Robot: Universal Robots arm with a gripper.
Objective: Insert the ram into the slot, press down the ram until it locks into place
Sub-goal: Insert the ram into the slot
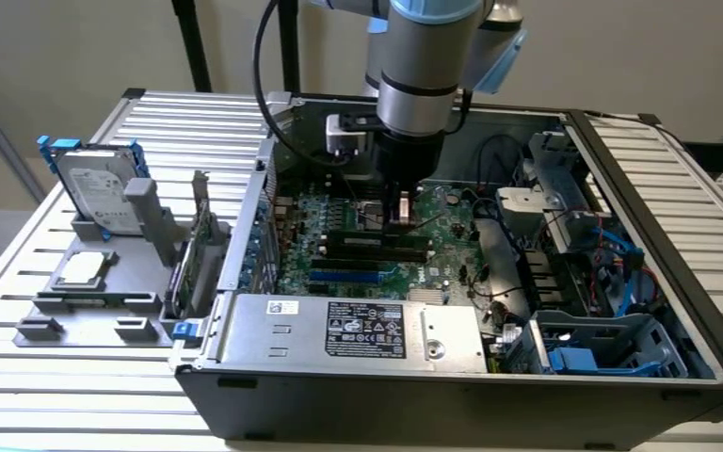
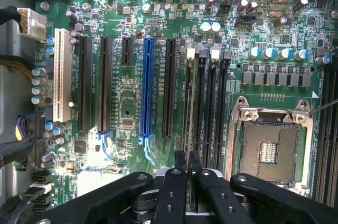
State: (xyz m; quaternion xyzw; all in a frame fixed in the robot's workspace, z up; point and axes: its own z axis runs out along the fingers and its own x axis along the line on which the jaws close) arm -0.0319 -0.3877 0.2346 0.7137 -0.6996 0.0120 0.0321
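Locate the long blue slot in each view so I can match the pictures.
Exterior view: the blue slot lies on the green board, between the hand and the labelled metal box.
Wrist view: the blue slot runs among the long black slots, clear of the hand.
Shared landmark: the hand.

Hard drive [image 1: 95,188]: upright in a grey holder [image 1: 91,303] on the bench [image 1: 60,395].
Power supply [image 1: 349,328]: labelled, inside the case [image 1: 462,405].
Blue slot [image 2: 147,86]: 1, on the green motherboard [image 2: 127,102].
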